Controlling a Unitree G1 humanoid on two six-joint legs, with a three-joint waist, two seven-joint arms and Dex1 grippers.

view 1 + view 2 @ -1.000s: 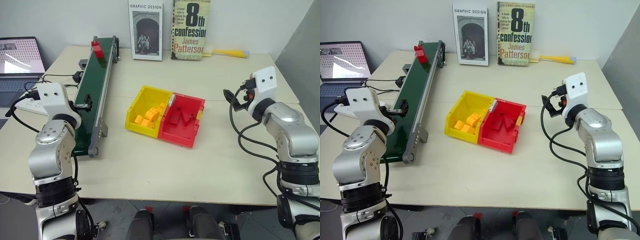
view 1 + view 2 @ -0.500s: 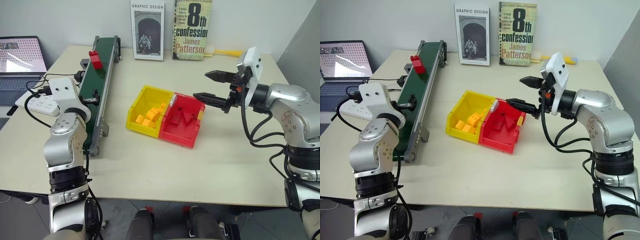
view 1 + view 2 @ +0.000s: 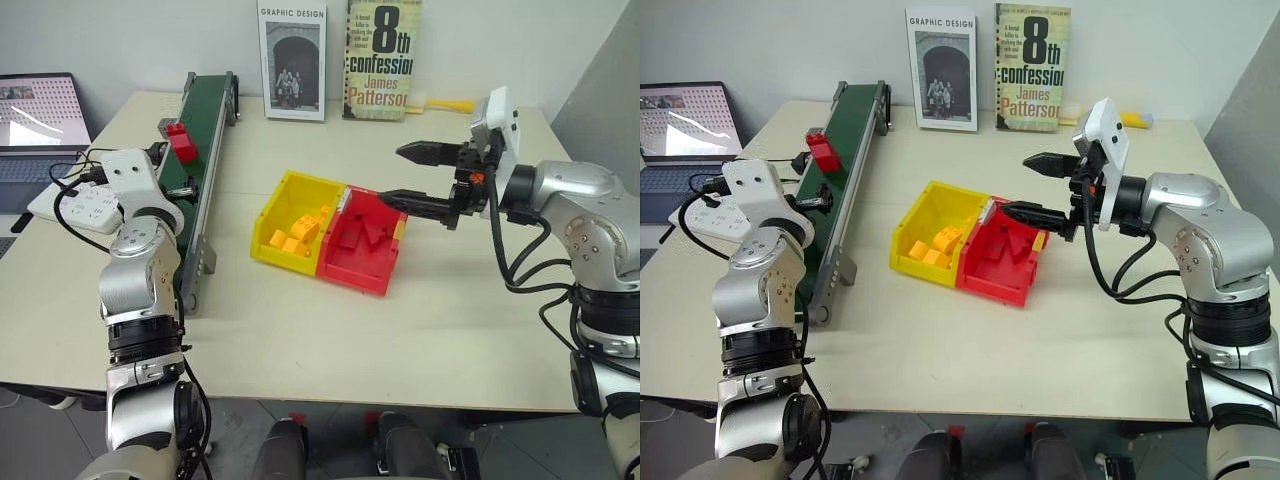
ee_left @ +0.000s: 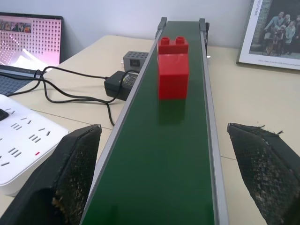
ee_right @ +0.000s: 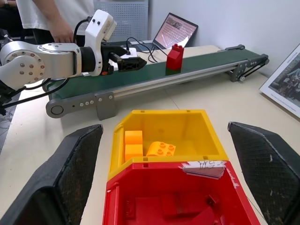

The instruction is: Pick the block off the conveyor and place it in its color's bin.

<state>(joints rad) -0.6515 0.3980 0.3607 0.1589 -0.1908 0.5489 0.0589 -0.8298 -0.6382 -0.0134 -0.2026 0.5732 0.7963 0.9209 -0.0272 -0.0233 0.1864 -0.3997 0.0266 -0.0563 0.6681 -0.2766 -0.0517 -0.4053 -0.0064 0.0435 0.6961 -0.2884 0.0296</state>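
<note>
Left wrist view: the left tool (image 4: pixel 164 187) is spread wide over the conveyor (image 4: pixel 159 159), the block (image 4: pixel 173 68) standing upright ahead of it, untouched. The right tool (image 3: pixel 1040 188), fingers apart and empty, hovers high up to the right of the bin (image 3: pixel 1002 262).

The near end of the conveyor (image 3: pixel 205 130) is lying partly hidden behind the left arm in the head views. The laptop (image 3: pixel 35 120) is running off the picture's left edge. The bricks inside the red bin (image 3: pixel 366 243) are blending with its walls, so their count cannot be told. In the right wrist view, a person (image 5: pixel 56 16) is standing beyond the desk (image 3: pixel 330 330), cut off above the torso.
</note>
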